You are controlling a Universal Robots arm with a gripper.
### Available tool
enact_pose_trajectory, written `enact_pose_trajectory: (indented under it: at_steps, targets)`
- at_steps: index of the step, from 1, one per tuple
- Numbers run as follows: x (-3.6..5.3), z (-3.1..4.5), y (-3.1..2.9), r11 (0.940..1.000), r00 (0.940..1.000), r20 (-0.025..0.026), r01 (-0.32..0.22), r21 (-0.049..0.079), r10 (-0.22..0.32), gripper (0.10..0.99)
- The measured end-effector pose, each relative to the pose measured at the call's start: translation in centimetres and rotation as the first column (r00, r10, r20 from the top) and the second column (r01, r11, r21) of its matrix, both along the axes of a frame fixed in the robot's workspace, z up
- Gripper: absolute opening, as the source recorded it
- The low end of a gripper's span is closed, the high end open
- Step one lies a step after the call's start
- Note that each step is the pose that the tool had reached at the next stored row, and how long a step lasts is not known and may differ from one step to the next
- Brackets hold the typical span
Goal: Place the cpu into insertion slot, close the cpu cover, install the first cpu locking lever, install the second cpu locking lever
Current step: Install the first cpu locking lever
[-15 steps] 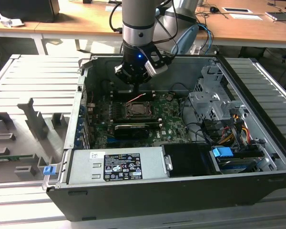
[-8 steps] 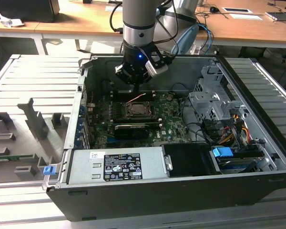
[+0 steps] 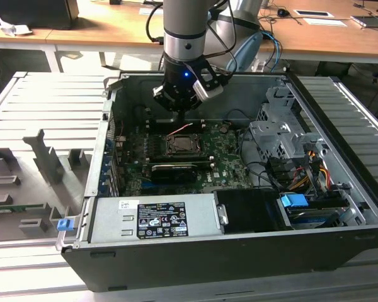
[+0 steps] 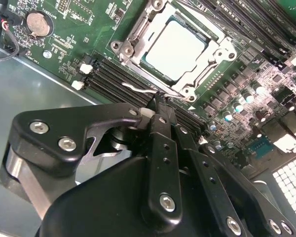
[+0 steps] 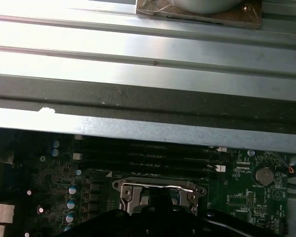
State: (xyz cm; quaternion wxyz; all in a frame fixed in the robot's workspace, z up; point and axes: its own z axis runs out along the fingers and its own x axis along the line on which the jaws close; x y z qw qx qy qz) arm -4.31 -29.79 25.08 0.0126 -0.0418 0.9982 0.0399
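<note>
The cpu (image 4: 175,42) lies flat in the insertion slot (image 3: 179,146) on the green board, its pale top showing through the window of the cpu cover (image 4: 133,32). The cover lies down over it. A thin wire locking lever (image 4: 138,89) runs along the socket edge nearest my gripper (image 4: 156,101). My black fingers (image 4: 160,143) are shut, and their tips meet that lever partway along. I cannot tell whether they clamp it or only press on it. In the first wrist view the same lever (image 5: 160,186) crosses the socket just beyond the gripper body. In the exterior view the gripper (image 3: 183,116) hangs just behind the socket.
Long black memory slots (image 4: 113,79) lie alongside the socket. A round coin battery (image 4: 38,22) sits on the board. The case's metal wall (image 5: 148,84) stands close behind. A power supply (image 3: 154,217) and drive cage (image 3: 277,135) flank the board.
</note>
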Motion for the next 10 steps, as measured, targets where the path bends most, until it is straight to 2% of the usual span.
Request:
enact_pose_trajectory:
  at_steps: [10]
  targets:
    - [0.24,-0.01,0.0,1.0,1.0,-0.0001,0.0,0.0,0.0,0.106]
